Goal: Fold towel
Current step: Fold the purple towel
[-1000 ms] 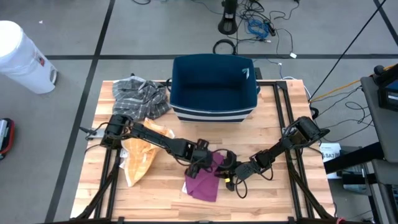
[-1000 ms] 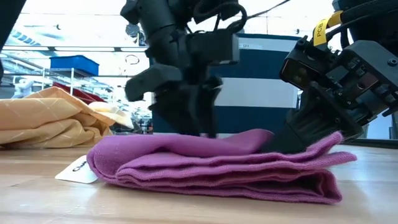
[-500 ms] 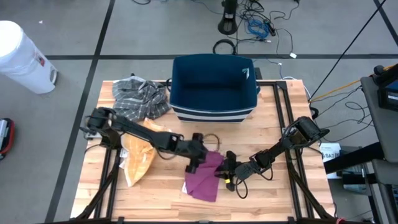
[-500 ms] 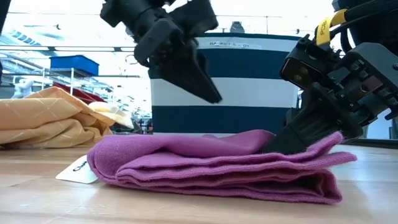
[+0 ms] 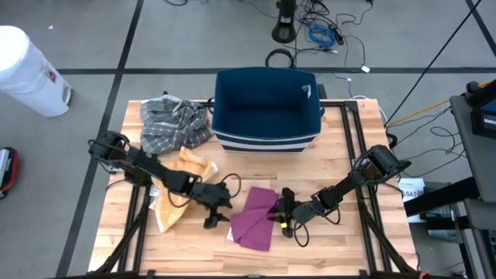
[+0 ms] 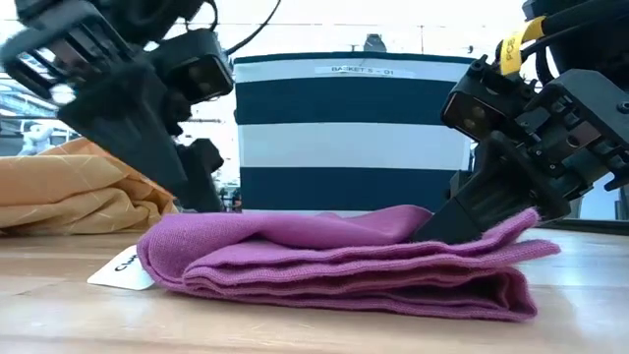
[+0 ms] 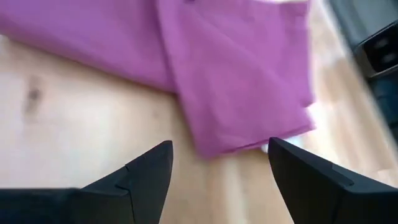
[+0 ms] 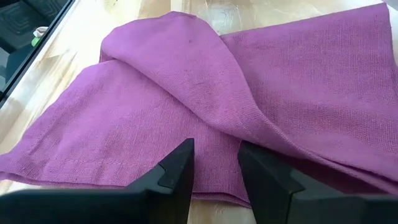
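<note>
A purple towel (image 5: 254, 221) lies folded in several layers on the wooden table (image 5: 341, 248), toward its near edge; its stacked edges (image 6: 334, 270) show in the low view. My left gripper (image 5: 211, 219) hovers open just left of the towel, touching nothing; its wrist view shows the towel's corner (image 7: 249, 134) beyond the spread fingers. My right gripper (image 5: 280, 217) stands at the towel's right side, its fingers close together on the cloth (image 8: 186, 93). My right gripper comes slanting down from the table's right onto the towel's upper layer (image 8: 214, 134), near the right edge. Its fingertips (image 6: 442, 221) sit on the cloth, which rises in a ridge (image 6: 418, 211) against them. The towel rests on the table, slack.
A blue-and-white striped basket (image 5: 267, 108) stands at the far middle of the table. A grey plaid cloth (image 5: 174, 122) lies at the far left, and an orange cloth (image 5: 174, 194) under my left arm. A white tag (image 6: 118, 267) sticks out at the towel's left end.
My left gripper has risen off the towel's top and swung toward the table's left and near edge, rolling and tipping as it went; it stays open. The towel keeps its folded shape. My right gripper has kept still.
</note>
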